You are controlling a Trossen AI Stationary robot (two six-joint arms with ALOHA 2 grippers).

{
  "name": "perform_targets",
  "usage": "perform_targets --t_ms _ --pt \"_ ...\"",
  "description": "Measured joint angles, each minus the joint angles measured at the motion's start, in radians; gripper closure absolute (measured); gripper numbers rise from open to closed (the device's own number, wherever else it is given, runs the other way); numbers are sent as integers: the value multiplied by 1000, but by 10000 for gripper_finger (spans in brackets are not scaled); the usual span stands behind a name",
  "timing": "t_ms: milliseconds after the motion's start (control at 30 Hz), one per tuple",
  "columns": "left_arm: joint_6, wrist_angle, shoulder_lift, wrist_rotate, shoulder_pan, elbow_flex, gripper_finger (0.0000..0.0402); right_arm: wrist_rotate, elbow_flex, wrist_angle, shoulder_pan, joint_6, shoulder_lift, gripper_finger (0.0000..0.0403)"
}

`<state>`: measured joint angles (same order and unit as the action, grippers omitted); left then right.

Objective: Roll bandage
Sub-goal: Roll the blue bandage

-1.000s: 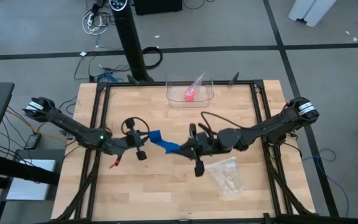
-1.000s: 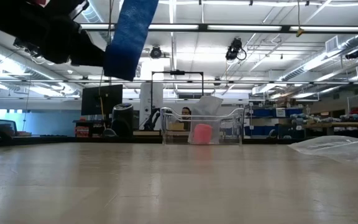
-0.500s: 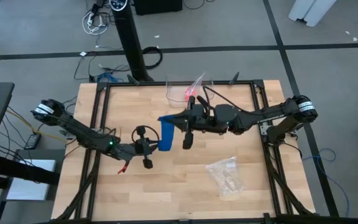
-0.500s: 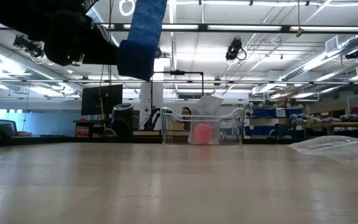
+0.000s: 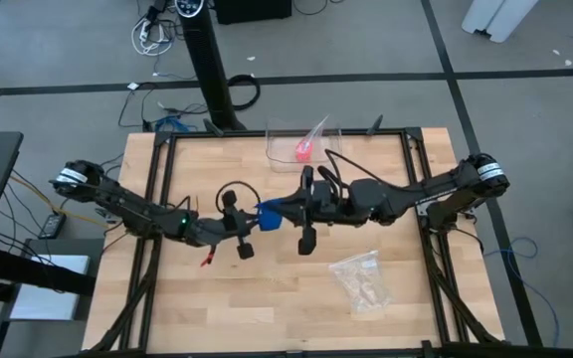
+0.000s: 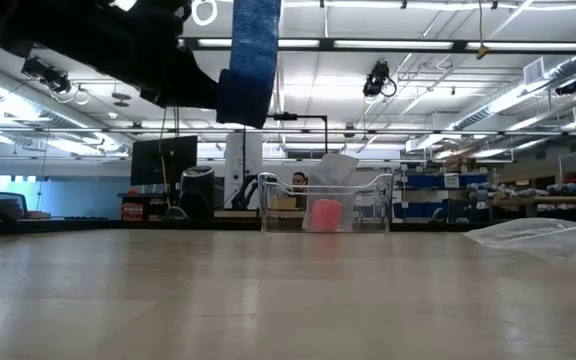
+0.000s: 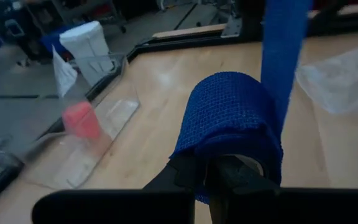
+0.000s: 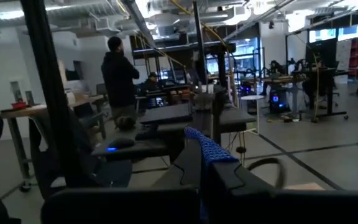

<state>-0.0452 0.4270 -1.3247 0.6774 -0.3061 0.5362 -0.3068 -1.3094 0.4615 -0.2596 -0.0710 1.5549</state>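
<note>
Blue bandage (image 5: 270, 217) held in the air above mid-table, partly wound into a roll, loose strip running up and away from it. Clamped at the roll end by the left gripper (image 5: 250, 221), fingers closed on the wound part in the left wrist view (image 7: 232, 127). Gripped at the free end by the right gripper (image 5: 299, 207), fingers pinched together on a scrap of blue in its own wrist view (image 8: 209, 151). From the left gripper, free end toward about 2 o'clock in the high view; long axis of the strip between the two grippers, both touching it. Probably mid-roll, more turns needed. At 12 o'clock on the table (image 5: 237, 298), clear tray (image 5: 304, 147) containing a pink roll (image 5: 302, 151). At 5 o'clock, plastic bag (image 5: 362, 281), contents unclear.
</note>
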Motion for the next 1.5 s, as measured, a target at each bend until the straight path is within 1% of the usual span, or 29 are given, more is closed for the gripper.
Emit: perform_targets --t_ms 167,300,533,633,733,800,900,1033,1167,1333,1500 --pt "-86 1 0 -61 47 0 383 -12 0 22 -27 13 0 403" --pt "-150 10 0 -90 90 0 383 -15 0 42 -46 23 0 403" --pt "-264 132 1 -264 176 -1 383 -16 0 55 -79 34 0 403" --pt "-277 158 1 -331 201 -2 383 -45 0 66 -92 65 -1 403" --pt "-274 130 1 -341 222 -2 383 -66 0 83 -99 89 -3 403" --pt "-236 115 1 -341 233 -6 383 -68 -3 106 -101 104 -3 403" --pt "-153 136 -6 -345 231 -20 383 -74 -37 75 -101 128 -3 403" --pt "-34 159 -6 -354 192 -28 383 -133 -88 8 -88 200 -4 403" --pt "77 213 -7 -353 139 -30 383 -173 -107 -7 -55 236 -5 403" --pt "163 280 -7 -350 66 -29 383 -176 -108 -28 6 216 -5 403" --pt "186 282 -7 -349 15 0 383 -176 -108 -99 73 160 -4 403"
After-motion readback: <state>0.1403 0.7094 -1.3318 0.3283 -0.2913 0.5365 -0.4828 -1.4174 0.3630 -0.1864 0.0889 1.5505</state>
